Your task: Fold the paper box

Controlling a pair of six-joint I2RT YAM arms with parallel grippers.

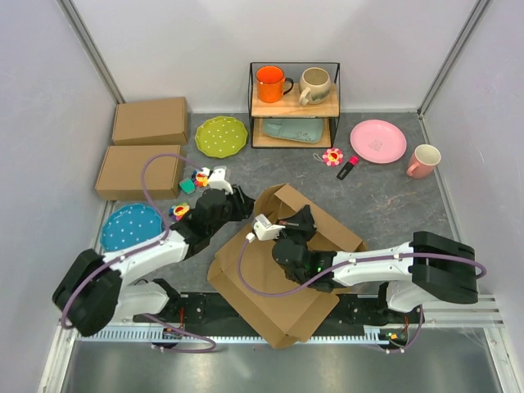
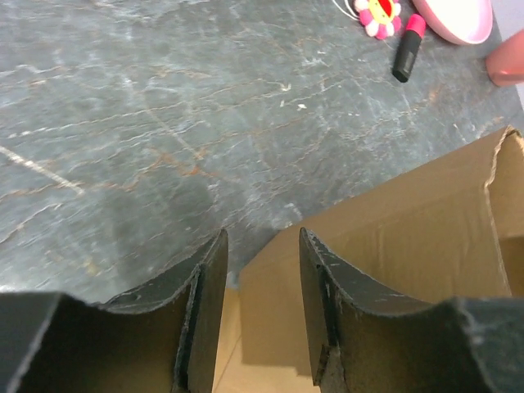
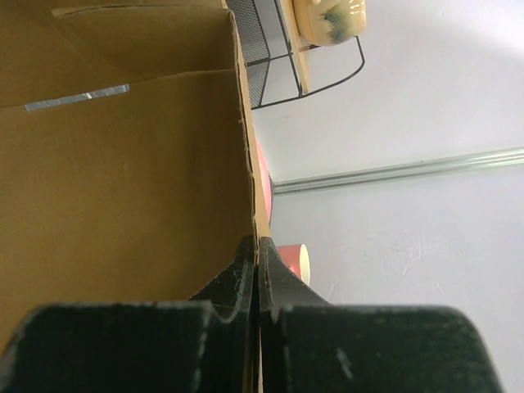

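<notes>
The paper box is a brown corrugated sheet lying mid-table, its far walls partly raised. My left gripper hovers at the sheet's far-left corner. In the left wrist view the left gripper stands open, and a corner of the cardboard shows in the gap beyond its fingers, apart from both. My right gripper is at the box's far-right wall. In the right wrist view the right gripper is shut on the thin edge of a raised cardboard wall.
Two ready-made brown boxes sit far left. A green plate, a blue plate and small toys lie nearby. A wire rack with mugs stands behind; a pink plate, pink mug, flower toy and marker lie right.
</notes>
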